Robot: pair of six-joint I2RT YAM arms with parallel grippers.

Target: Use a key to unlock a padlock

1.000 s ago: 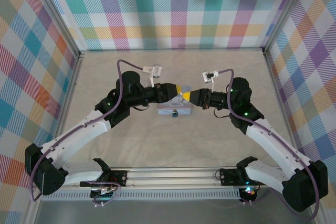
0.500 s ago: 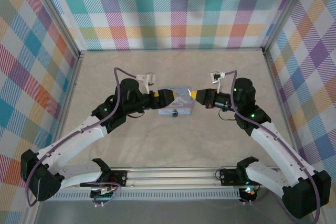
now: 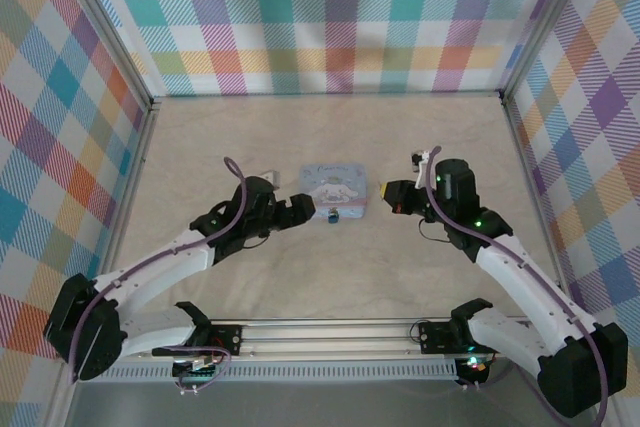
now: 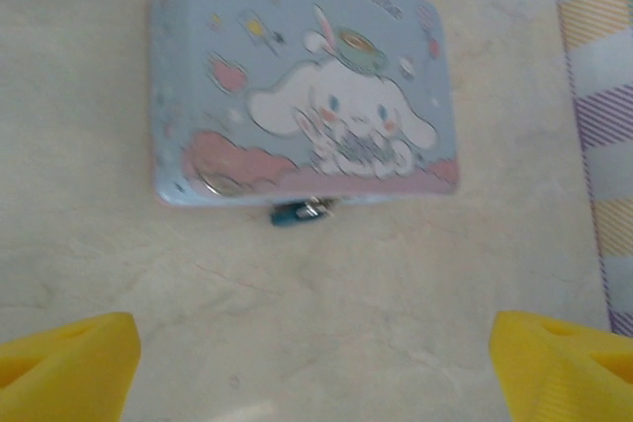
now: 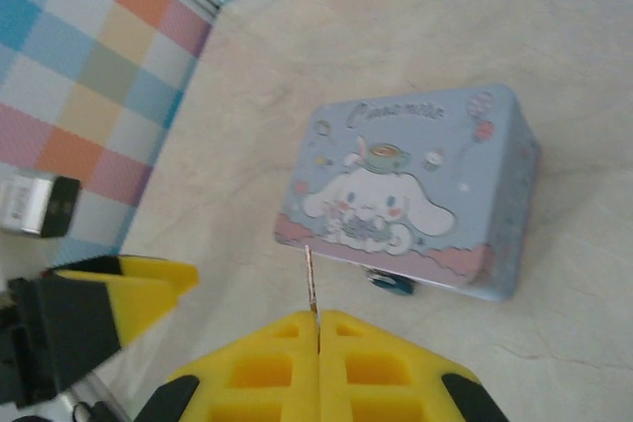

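Observation:
The small dark teal padlock (image 3: 333,215) hangs at the front edge of the light-blue cartoon box (image 3: 335,188); it also shows as the padlock (image 4: 297,211) and the padlock (image 5: 394,284). My right gripper (image 5: 317,315) is shut on the key (image 5: 311,279), a thin pale sliver sticking out of its yellow pads toward the box (image 5: 415,185). From above, the right gripper (image 3: 386,190) sits just right of the box. My left gripper (image 3: 303,208) is just left of the padlock and open, its yellow fingers (image 4: 64,363) spread wide with bare table between them.
The box (image 4: 297,86) rests on a beige table floor (image 3: 330,277) enclosed by plaid walls (image 3: 330,17). The left gripper's yellow and black finger (image 5: 119,294) shows at the left of the right wrist view, close to the key.
Both grippers have drawn back from over the box, the left toward the near left and the right to the right. The box lid is now uncovered from above.

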